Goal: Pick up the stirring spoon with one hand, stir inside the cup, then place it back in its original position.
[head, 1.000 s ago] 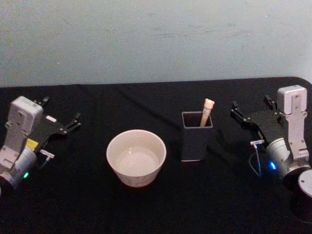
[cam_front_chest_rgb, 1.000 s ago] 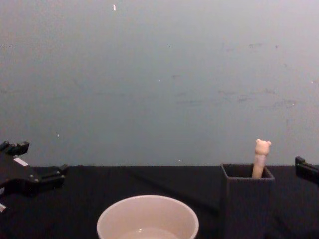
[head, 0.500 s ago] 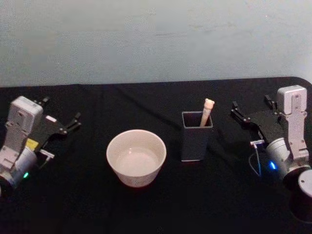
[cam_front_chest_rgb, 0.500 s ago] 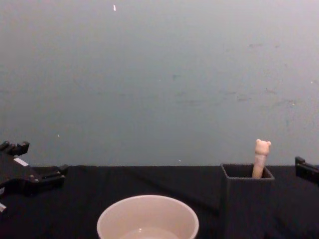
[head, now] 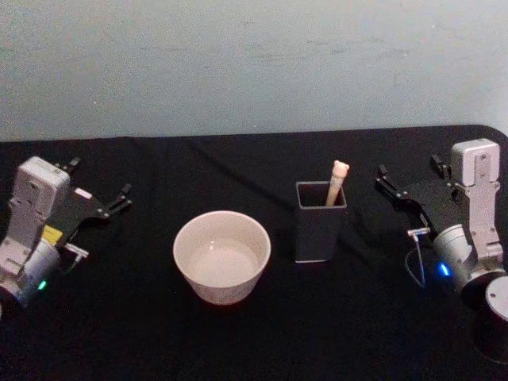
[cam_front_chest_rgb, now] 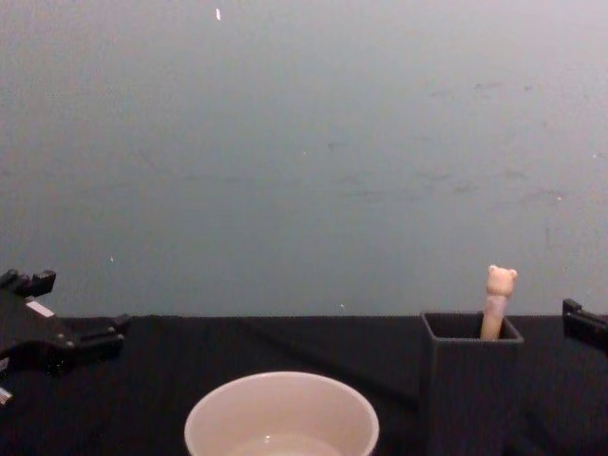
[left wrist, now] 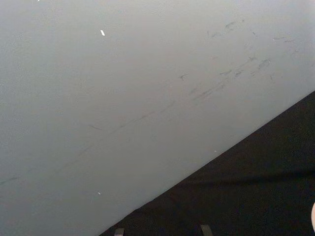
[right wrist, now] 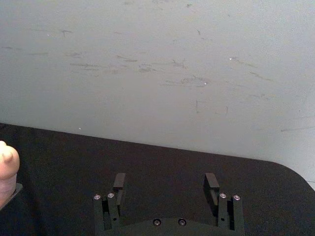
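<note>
The stirring spoon (head: 336,181) stands upright in a dark grey square holder (head: 317,234) right of centre, its bear head (cam_front_chest_rgb: 501,280) sticking out above the rim. The cream-white cup (head: 222,287) sits on the black table to the holder's left and holds nothing solid. My right gripper (head: 408,167) hovers open to the right of the holder, apart from the spoon; in the right wrist view its fingers (right wrist: 119,182) stand wide apart and the bear head (right wrist: 6,167) shows at the edge. My left gripper (head: 101,177) is open at the far left.
The black tablecloth (head: 254,341) covers the whole table, with a plain pale wall (head: 254,63) behind it. The table's rounded back right corner (head: 496,131) lies close behind the right arm. Bare cloth lies between cup and left arm.
</note>
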Robot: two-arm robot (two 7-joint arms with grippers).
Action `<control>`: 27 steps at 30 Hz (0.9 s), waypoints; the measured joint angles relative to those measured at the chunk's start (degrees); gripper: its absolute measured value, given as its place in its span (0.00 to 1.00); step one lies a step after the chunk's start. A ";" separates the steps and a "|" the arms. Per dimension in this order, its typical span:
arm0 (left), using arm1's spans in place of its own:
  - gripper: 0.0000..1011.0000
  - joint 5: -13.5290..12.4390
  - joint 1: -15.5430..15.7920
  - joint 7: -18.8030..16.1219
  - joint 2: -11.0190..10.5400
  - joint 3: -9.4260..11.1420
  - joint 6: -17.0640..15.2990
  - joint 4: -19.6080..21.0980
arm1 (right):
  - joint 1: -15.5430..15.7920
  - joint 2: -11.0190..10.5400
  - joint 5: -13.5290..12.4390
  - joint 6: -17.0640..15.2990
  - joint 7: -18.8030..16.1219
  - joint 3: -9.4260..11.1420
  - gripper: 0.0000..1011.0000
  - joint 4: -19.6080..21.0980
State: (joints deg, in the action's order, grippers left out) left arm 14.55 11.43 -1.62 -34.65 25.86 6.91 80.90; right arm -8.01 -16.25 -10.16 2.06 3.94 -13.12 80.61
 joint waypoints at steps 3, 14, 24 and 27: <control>0.99 0.00 0.00 0.00 0.00 0.00 0.00 0.00 | 0.00 0.00 0.00 0.00 0.00 0.00 0.99 0.00; 0.99 0.00 0.00 0.00 0.00 0.00 0.00 0.00 | 0.00 0.00 0.00 0.00 0.00 0.00 0.99 0.00; 0.99 0.00 0.00 0.00 0.00 0.00 0.00 0.00 | 0.00 0.00 0.00 0.00 0.00 0.00 0.99 0.00; 0.99 0.00 0.00 0.00 0.00 0.00 0.00 0.00 | 0.00 0.00 0.00 0.00 0.00 0.00 0.99 0.00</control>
State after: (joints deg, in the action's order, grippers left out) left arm 14.55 11.43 -1.62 -34.65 25.86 6.91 80.90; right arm -8.01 -16.25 -10.16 2.05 3.94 -13.12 80.62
